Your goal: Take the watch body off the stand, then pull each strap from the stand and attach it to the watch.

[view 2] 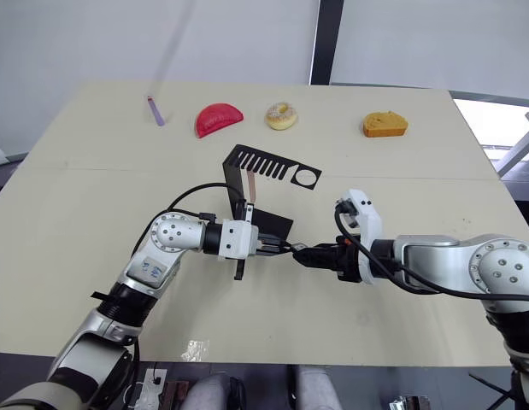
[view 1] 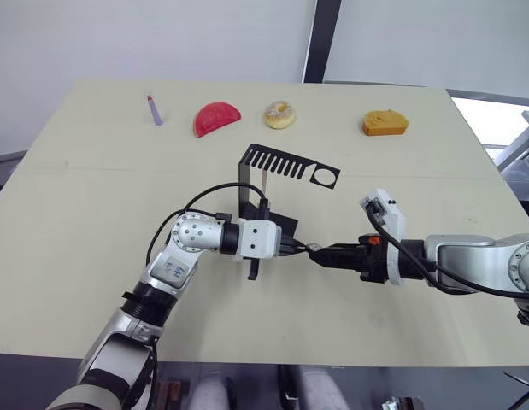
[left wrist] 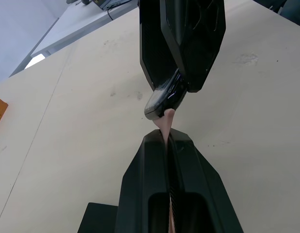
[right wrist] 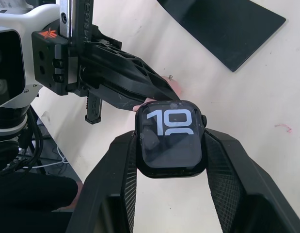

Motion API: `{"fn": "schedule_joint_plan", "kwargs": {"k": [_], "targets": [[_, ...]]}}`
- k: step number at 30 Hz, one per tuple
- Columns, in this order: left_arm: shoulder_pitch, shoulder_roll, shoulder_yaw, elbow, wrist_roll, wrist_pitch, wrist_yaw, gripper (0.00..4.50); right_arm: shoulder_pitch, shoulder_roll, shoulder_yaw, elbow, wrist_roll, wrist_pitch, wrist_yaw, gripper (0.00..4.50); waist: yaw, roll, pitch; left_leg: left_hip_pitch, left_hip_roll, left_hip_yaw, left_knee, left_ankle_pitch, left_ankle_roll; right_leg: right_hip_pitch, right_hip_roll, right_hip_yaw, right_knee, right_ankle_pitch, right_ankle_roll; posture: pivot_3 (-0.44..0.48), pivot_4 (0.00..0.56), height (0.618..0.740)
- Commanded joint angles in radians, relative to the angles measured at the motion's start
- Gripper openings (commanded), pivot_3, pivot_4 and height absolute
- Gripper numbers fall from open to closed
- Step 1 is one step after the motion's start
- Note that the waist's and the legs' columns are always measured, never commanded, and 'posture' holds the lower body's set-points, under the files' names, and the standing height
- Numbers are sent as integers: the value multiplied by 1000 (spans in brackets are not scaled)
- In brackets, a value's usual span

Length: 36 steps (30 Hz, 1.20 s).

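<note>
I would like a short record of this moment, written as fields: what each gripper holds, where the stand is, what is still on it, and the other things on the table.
right gripper: shut on the watch body
left gripper: shut on a pink strap, its end at the watch body
stand: upright on the table, behind both grippers
second strap: hangs from the stand's slotted arm
far edge: purple stick, red slice, doughnut, orange piece
</note>
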Motion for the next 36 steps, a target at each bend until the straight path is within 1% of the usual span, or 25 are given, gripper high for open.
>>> {"fn": "schedule_joint_plan", "kwargs": {"k": [1, 20, 29, 31, 33, 35, 36], "targets": [[-32, -37, -13, -24, -12, -23, 16, 0, -22, 22, 8, -64, 36, -17, 13, 1509, 0, 0, 0, 0, 0, 0, 0, 0, 0, 0, 0, 0, 0, 0, 0, 0, 150, 737], [-46, -41, -11, -8, -11, -27, 17, 0, -31, 33, 10, -61, 36, -15, 11, 1509, 0, 0, 0, 0, 0, 0, 0, 0, 0, 0, 0, 0, 0, 0, 0, 0, 150, 737], [-46, -38, -8, -15, -13, -23, 19, 0, -28, 14, 5, -52, 23, -8, -3, 1509, 0, 0, 0, 0, 0, 0, 0, 0, 0, 0, 0, 0, 0, 0, 0, 0, 150, 737], [-44, -31, -6, -19, -10, -10, 20, 0, -24, 11, 0, -48, 15, -6, 3, 1509, 0, 0, 0, 0, 0, 0, 0, 0, 0, 0, 0, 0, 0, 0, 0, 0, 150, 737], [-35, -15, 3, -35, -34, 36, 1, 0, -24, 10, -7, -49, 4, -5, 14, 1509, 0, 0, 0, 0, 0, 0, 0, 0, 0, 0, 0, 0, 0, 0, 0, 0, 150, 737], [-17, 21, 21, -62, -61, 58, -31, 664, -25, 6, -23, -57, -26, 0, 38, 1509, -1, 0, 0, 0, 0, 0, 0, 0, 0, 0, 0, 0, 0, 0, 0, 0, 150, 737], [-6, 46, 29, -77, -73, 67, -50, 1116, -25, 1, -34, -63, -44, 2, 54, 1509, -2, 0, 0, 0, 0, 0, 0, 0, 0, 0, 0, 0, 0, 0, 0, 0, 150, 737]]}}
